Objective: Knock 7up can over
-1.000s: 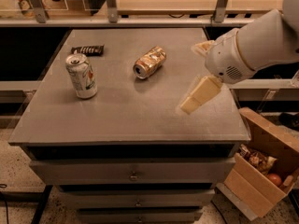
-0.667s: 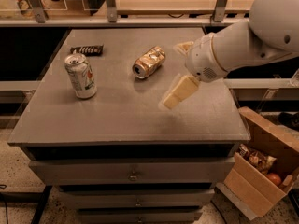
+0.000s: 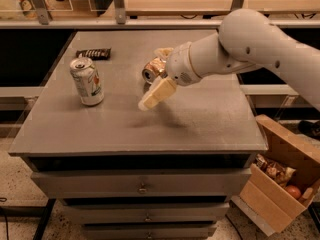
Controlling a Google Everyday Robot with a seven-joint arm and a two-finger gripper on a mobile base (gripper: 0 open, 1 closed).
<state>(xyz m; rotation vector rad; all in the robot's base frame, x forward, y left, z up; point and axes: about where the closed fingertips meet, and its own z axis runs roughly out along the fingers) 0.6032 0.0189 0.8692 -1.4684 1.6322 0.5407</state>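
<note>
Your pincer [image 3: 151, 78] hangs just above the tabletop [image 3: 210, 129] near its middle. It is spread wide and grips nothing: one cream finger [image 3: 157, 93] slants down toward the near-left and the other shows farther back. Lying on its side in the gap between them, touching or nearly so, is the gold can [image 3: 151, 70]; that one is not yours, so don't drag it along. Out to the pincer's left as the camera sees it, with bare table between, the 7up can [image 3: 87, 81] stands upright, pull-tab on top. Beyond that, farther back, lies a dark snack wrapper [image 3: 93, 53]. Far to the pincer's other side, below table level, sits a cardboard box [image 3: 280, 176]. Expect the can to be light and thin-walled, stiff enough to take a shove, but smooth and likely to skid on this surface. You cannot tell from here whether it is full. You need no grip: meet it with the lower finger high on its side wall, near the top rim, and push sideways. A low contact would probably just slide it toward the table edge.
</note>
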